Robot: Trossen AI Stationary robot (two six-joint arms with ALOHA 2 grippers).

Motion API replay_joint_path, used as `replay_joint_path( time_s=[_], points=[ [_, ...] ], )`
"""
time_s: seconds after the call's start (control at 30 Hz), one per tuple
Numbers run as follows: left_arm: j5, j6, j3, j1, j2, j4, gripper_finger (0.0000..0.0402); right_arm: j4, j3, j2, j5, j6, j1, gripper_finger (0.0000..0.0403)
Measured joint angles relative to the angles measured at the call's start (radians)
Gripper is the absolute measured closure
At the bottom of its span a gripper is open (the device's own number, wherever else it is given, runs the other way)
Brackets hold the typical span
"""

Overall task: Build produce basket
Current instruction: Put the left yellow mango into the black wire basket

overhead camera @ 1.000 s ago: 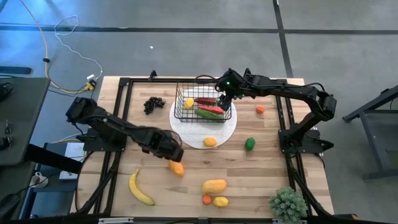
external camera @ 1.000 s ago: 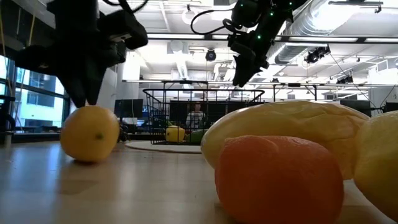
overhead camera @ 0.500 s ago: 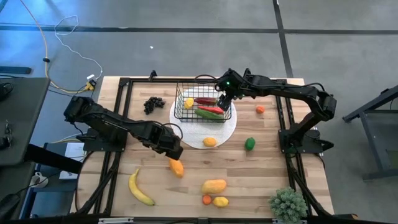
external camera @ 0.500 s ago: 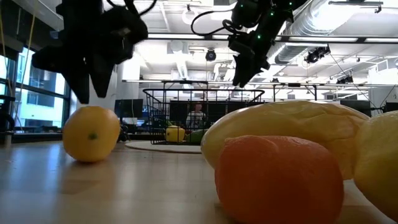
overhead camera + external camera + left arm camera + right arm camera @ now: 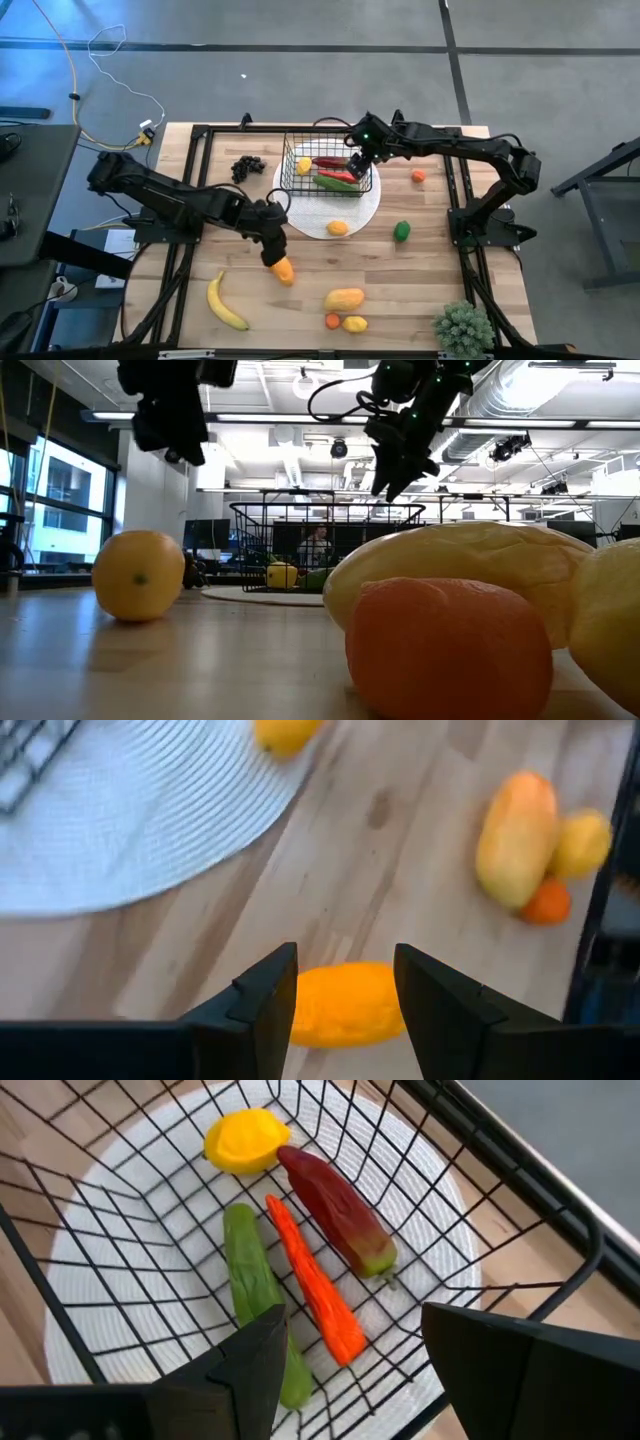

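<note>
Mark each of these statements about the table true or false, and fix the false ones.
1. The basket stands on the white disc. True.
2. The banana lies inside the basket. False: it lies on the bare wood near the table's front edge.
3. The left hand is open above an orange fruit, which rests on the table. True.
4. The right hand holds the red chili. False: it is open and empty above the basket, and the chili lies inside.
5. The grapes lie on the disc. False: they lie on wood, left of the basket.

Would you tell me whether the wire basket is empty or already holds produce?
Partly filled: the basket holds a yellow fruit, dark red pepper, orange-red chili and green cucumber.
</note>
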Motion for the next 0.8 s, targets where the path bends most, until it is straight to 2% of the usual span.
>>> replay_joint_path(
  time_s=[0.27,0.5,0.63,0.8],
  points=[
    [0.103,0.442,0.0,-0.002,-0.017,0.012,0.0243,0.007,0.0,0.0,0.0,0.058,0.0,0.019],
    [0.106,0.776,0.0,-0.002,-0.017,0.019,0.0243,0.01,0.0,0.0,0.001,0.058,0.0,0.019],
    [0.107,0.862,0.0,0.0,-0.017,0.064,0.0243,0.01,0.0,0.0,0.001,0.057,0.0,0.019],
    [0.108,0.864,0.0,0.001,-0.017,0.155,0.0243,0.01,0.0,0.0,0.001,0.057,0.0,0.019]
  ],
)
